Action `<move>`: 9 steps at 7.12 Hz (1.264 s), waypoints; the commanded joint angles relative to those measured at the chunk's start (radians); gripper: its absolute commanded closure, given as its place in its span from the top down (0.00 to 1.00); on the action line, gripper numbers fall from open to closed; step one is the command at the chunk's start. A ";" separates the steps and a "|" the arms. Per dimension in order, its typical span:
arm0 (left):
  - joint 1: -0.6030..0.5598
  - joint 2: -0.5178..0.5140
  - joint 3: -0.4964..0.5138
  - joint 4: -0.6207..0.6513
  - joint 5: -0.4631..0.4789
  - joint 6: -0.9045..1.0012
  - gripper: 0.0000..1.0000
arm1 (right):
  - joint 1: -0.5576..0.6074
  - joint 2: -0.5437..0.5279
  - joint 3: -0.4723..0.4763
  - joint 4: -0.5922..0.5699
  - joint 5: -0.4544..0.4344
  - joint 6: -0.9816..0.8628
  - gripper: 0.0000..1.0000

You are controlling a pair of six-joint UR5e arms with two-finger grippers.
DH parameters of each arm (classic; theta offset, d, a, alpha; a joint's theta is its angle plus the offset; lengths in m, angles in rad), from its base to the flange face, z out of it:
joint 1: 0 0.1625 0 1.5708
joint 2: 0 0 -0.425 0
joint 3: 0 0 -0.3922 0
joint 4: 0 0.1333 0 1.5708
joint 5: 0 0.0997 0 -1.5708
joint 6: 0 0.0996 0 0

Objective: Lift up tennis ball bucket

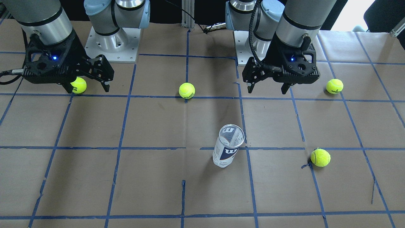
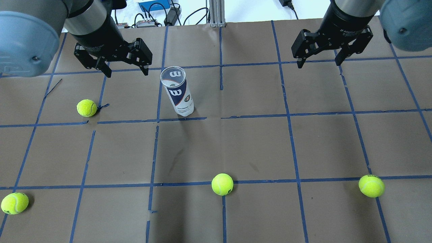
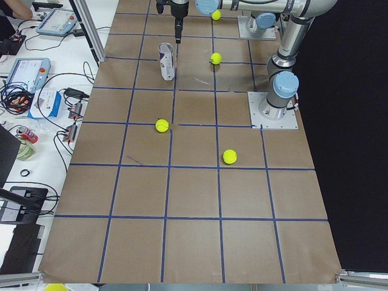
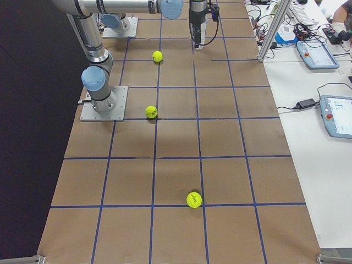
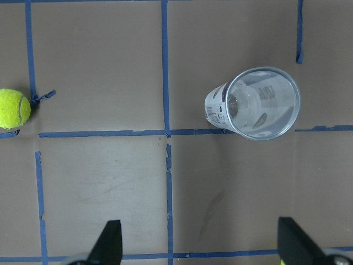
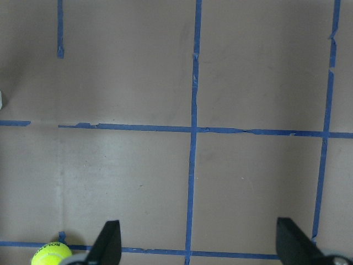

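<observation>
tennis ball bucket [image 5: 255, 105] upright, hand [image 5: 198, 223] spread

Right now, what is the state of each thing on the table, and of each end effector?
tennis ball bucket: upright on the table, empty, not gripped.
left end effector: open, empty, above the table next to the bucket.
right end effector: open, empty, far from the bucket.
tennis balls: four, lying loose on the table, none in the bucket.
</observation>
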 commanded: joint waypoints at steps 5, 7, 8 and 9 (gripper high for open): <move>0.005 -0.003 0.009 -0.001 0.000 -0.002 1.00 | -0.022 0.001 0.002 -0.046 -0.019 -0.002 1.00; 0.014 -0.003 0.014 -0.002 0.009 0.001 1.00 | -0.032 0.003 -0.003 -0.043 -0.021 -0.002 1.00; 0.029 -0.002 0.014 -0.005 0.005 0.001 1.00 | -0.031 -0.020 -0.009 -0.034 -0.019 -0.004 1.00; 0.031 -0.002 0.012 -0.007 0.005 0.002 1.00 | -0.031 -0.016 -0.003 -0.053 -0.004 -0.005 1.00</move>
